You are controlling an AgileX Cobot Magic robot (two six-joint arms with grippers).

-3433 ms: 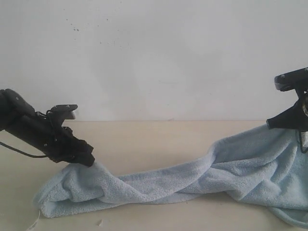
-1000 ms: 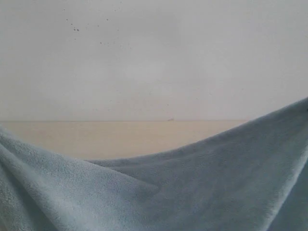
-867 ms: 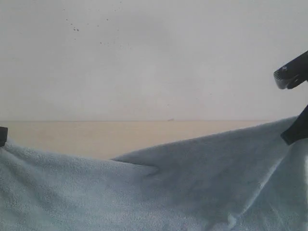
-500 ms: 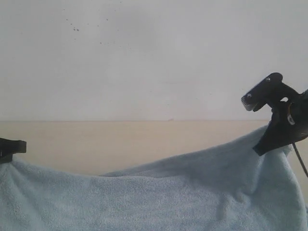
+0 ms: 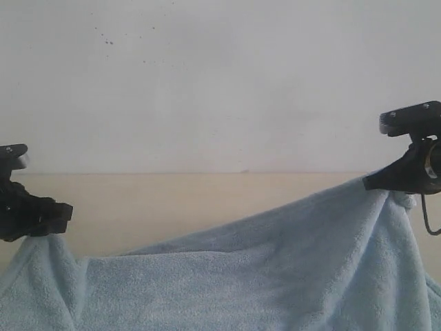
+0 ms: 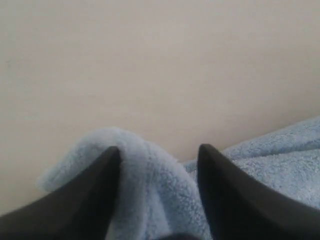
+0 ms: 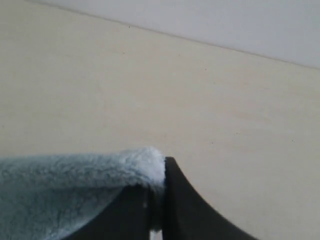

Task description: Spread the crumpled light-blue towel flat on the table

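Exterior view, cloth: the towel (image 5: 275, 276) hangs as a broad sheet from one raised corner on the right and slopes down toward the middle. Its lower part runs out of frame, so whether it touches the counter (image 5: 193, 200) cannot be told.
Exterior view, reason for the hold: lifting by one corner helps pull the crumples out, probably so the sheet can be laid flat.
Exterior view, arm pose: the left gripper (image 5: 60, 215) sits low at the left edge, reaching roughly level toward the middle. The right gripper (image 5: 368, 183) is higher on the right, also pointing inward, in front of the white wall (image 5: 220, 83).
Left wrist view: the jaws of the left gripper (image 6: 157, 150) stand apart. A fold of towel (image 6: 150, 190) lies between them, seemingly unclamped, over bare counter (image 6: 150, 60).
Right wrist view: the right gripper (image 7: 157, 175) is pinched closed on the towel's edge (image 7: 75, 185), with the counter (image 7: 150, 90) beyond.
Stage, as judged: the sheet is opened out but not yet laid flat.
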